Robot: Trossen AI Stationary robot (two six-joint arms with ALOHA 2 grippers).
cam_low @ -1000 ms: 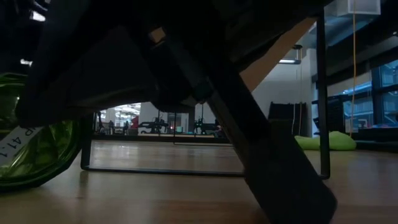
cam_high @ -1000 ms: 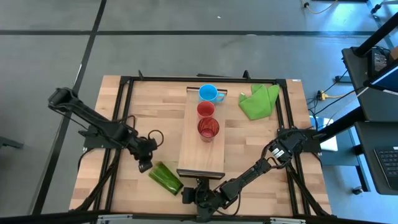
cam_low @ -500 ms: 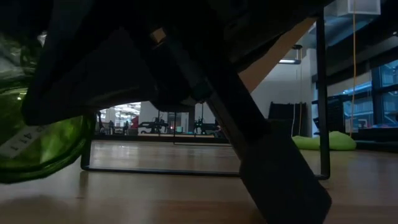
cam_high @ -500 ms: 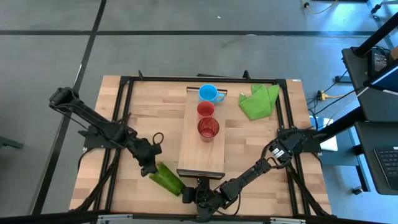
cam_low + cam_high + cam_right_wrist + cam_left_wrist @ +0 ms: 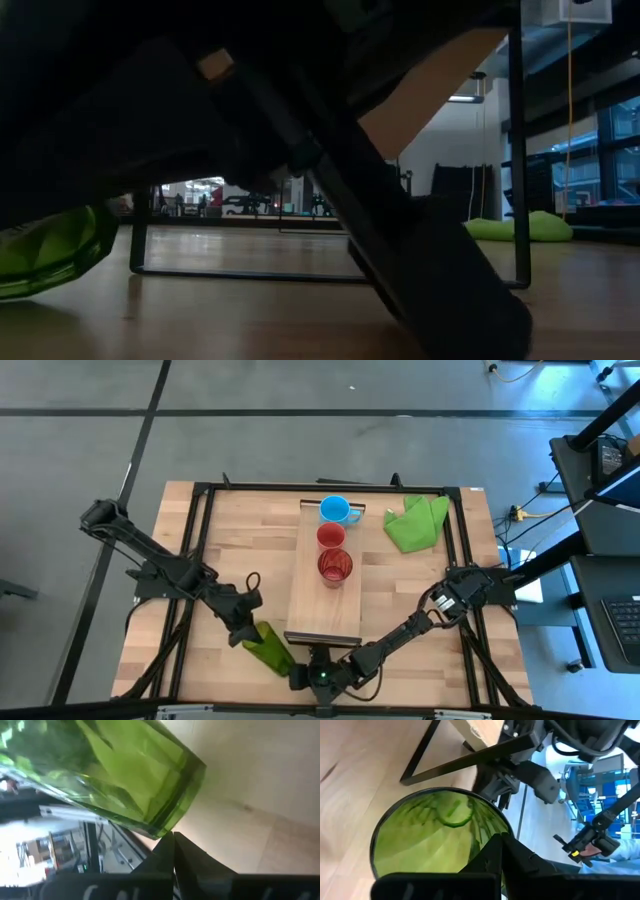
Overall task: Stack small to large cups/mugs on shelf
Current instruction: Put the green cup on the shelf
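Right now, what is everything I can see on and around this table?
Blue mug: one, light blue, far end of the shelf.
Small red cup: one, red, on the shelf beside the mug.
Red tumbler: one, translucent red, mid-shelf.
Green tumbler: one, olive green, held tilted off the table between both grippers, near-left of the shelf.
Shelf: one, light wood.
Cloth: one, bright green, far right of the table.
Table: one, pale wood.
Left gripper: dark, at the green tumbler's mouth.
Right gripper: dark, at its base.
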